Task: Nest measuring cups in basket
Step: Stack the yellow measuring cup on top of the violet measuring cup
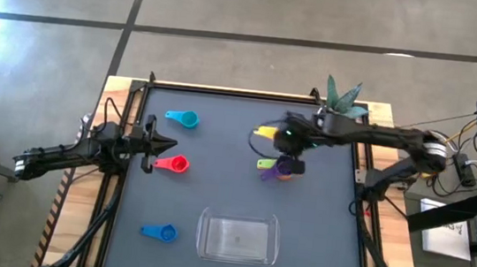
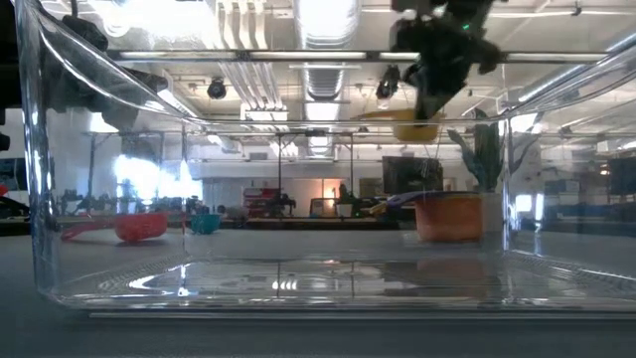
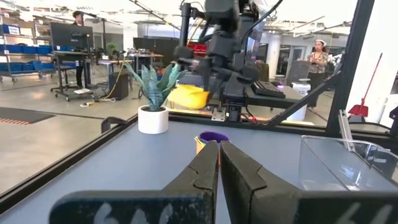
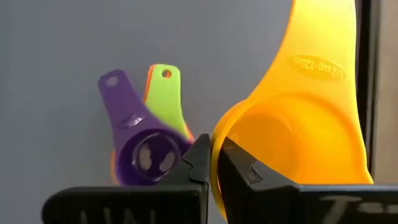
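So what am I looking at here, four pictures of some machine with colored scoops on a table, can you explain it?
It is a robot with two dark arms at a grey table, seen by four cameras: one overhead, one at table height looking through the clear basket, and one on each wrist.

The right end effector is in the air, shut on the rim of a yellow measuring cup. Near it on the table is a stack of three cups, purple cup uppermost with green and orange under it.

The left end effector waits at the left side, shut and holding nothing. The red cup, light blue cup and blue cup lie loose. A small potted plant stands at the table's far edge.
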### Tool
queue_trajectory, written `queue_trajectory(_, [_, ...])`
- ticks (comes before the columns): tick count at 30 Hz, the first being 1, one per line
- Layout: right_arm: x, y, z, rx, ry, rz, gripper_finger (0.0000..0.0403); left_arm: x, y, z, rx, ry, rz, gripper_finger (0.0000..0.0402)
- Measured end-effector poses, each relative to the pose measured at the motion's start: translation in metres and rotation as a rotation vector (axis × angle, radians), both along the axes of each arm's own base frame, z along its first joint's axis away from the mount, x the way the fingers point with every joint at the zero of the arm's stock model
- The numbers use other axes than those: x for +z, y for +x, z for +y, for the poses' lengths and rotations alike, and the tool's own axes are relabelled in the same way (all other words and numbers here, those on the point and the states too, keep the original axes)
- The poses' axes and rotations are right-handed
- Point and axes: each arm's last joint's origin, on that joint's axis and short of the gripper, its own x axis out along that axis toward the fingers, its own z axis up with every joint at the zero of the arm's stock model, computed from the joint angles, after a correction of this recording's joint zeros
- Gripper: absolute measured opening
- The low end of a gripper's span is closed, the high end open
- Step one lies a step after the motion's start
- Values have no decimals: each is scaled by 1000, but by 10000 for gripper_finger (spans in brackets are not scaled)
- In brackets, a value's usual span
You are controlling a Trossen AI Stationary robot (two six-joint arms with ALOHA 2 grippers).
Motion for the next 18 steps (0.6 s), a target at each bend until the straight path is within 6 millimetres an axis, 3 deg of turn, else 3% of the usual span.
queue_trajectory(8, [6,-35,28,-58,21,-84,8,0,0,0,0,0,0,0])
queue_trajectory(18, [-13,-42,45,-34,49,-64,8,0,0,0,0,0,0,0])
